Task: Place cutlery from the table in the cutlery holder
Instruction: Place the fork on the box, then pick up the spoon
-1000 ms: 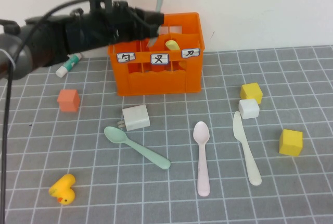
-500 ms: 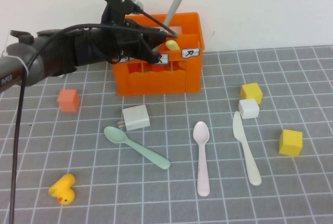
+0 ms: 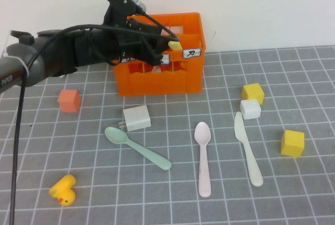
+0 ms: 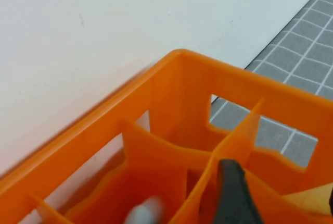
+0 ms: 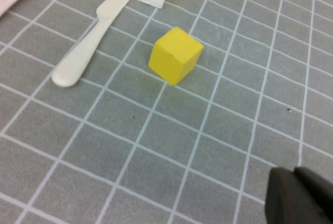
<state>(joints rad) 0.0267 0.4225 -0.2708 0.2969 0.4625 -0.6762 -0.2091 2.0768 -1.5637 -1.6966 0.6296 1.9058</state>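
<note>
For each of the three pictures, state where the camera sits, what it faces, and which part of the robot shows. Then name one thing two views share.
High view: raised on the robot's side, facing the table; left gripper over the cutlery holder.
Left wrist view: above the holder's compartments; one finger shows.
Right wrist view: well above the grid; right gripper, shut, at the edge.
Shared: cream-white knife, high and right wrist.

The left arm (image 3: 57, 55) reaches in from the left edge of the high view, stretched nearly level, with a black cable looping along it and down off the near edge. Its wrist camera sits on top near the front. The left pincer (image 3: 159, 44) points rightward at the arm's tip; its fingers stand apart, one dark finger (image 4: 234, 193) showing in the left wrist view. The right pincer (image 5: 299, 195) hangs well above the bench, fingers pressed together.
</note>
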